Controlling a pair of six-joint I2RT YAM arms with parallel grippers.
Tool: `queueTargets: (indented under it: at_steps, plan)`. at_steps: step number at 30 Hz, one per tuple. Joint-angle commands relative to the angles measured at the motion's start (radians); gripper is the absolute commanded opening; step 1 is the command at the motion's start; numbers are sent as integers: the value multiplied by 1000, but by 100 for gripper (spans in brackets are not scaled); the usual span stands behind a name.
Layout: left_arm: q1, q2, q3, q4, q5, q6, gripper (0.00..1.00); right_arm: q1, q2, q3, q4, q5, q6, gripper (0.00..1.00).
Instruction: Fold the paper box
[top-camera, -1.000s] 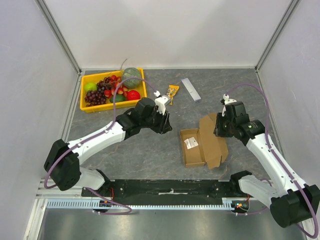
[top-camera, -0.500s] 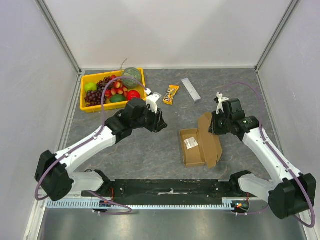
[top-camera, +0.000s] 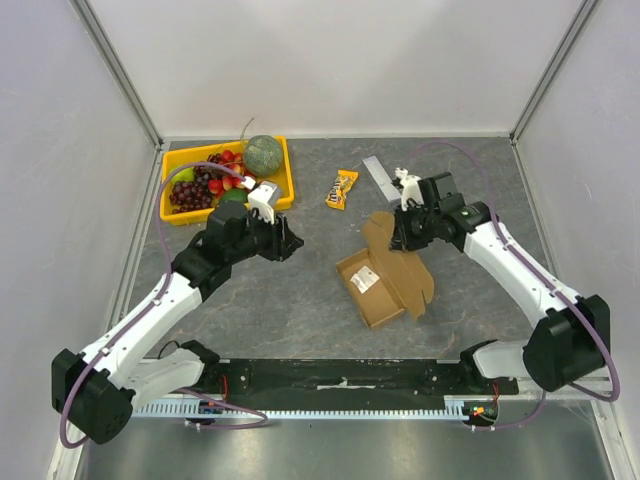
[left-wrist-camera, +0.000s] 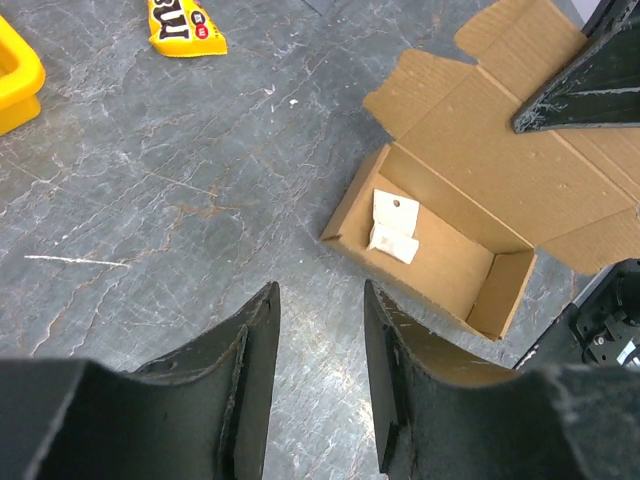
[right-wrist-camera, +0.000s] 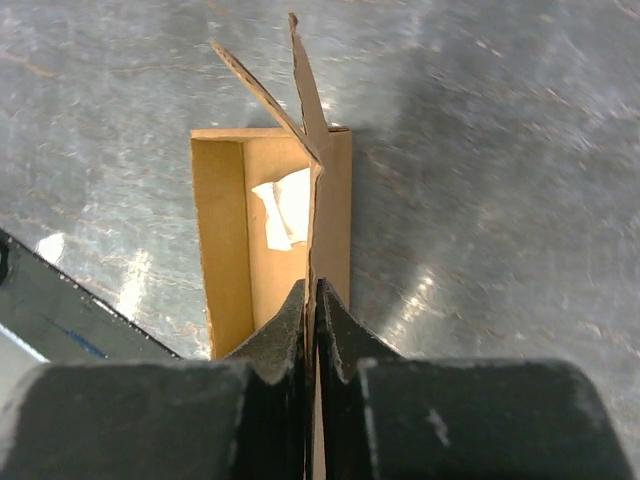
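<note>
The right fingers (right-wrist-camera: 285, 335) clamp the raised lid (top-camera: 400, 268) of the open brown corrugated cardboard box (top-camera: 368, 290). The left fingers (left-wrist-camera: 250, 350) hang apart, empty, above the grey surface (left-wrist-camera: 150, 200).

Top camera: high above near edge, facing down over whole bench (top-camera: 300, 300). Wrist cameras: close, downward. All share paper box (top-camera: 372, 292).

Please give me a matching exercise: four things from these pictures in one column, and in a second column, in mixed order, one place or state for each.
Things:
1. right gripper
2. left gripper
3. yellow tray
4. candy packet

Places or states:
A. open, holding nothing
B. lies between the tray and the grey bar
C. filled with fruit
D. shut on a flap of the paper box

Pairs: 1-D, 2-A, 3-C, 4-B.
</note>
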Motion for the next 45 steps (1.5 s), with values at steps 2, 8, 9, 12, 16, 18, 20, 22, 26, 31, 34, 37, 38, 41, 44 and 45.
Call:
queueTargets:
  at_steps: [2, 8, 9, 12, 16, 18, 20, 22, 26, 31, 34, 37, 38, 41, 44, 45]
  plan:
    - [35, -43, -13, 6, 50, 6, 46, 123, 87, 134, -6, -63, -112, 10]
    - [61, -76, -35, 8, 87, 10, 47, 237, 167, 208, -32, -106, -274, 10]
    - [66, -86, -41, 9, 88, 10, 47, 246, 173, 217, -38, -106, -300, 10]
    - [72, -110, -58, 8, 87, 12, 47, 267, 209, 274, -86, -106, -380, 8]
    - [80, -119, -70, 5, 88, 6, 48, 301, 300, 401, -178, -120, -469, 4]
    - [80, -124, -73, 2, 90, 4, 48, 326, 351, 470, -215, -120, -509, 4]
    - [81, -132, -78, -3, 87, 7, 48, 352, 401, 527, -245, -104, -537, 5]
    - [83, -141, -82, -12, 82, 13, 49, 379, 440, 570, -267, -74, -555, 8]
    - [84, -167, -102, -31, 58, 26, 52, 407, 469, 595, -272, -49, -574, 13]
    - [84, -185, -124, -29, 50, 20, 53, 413, 452, 596, -239, -12, -580, 33]
    - [87, -184, -129, -25, 50, 15, 53, 412, 425, 591, -209, 11, -572, 41]
    - [86, -179, -122, -21, 45, 16, 54, 412, 371, 556, -138, 78, -528, 46]
    - [87, -176, -116, -20, 44, 21, 54, 412, 352, 544, -121, 93, -519, 47]
    - [87, -155, -95, -18, 42, 35, 54, 407, 285, 493, -57, 179, -462, 50]
    - [89, -113, -66, -15, 51, 50, 55, 361, 228, 463, -35, 278, -341, 60]
    - [89, -100, -55, -12, 56, 56, 55, 337, 207, 450, -31, 258, -312, 61]
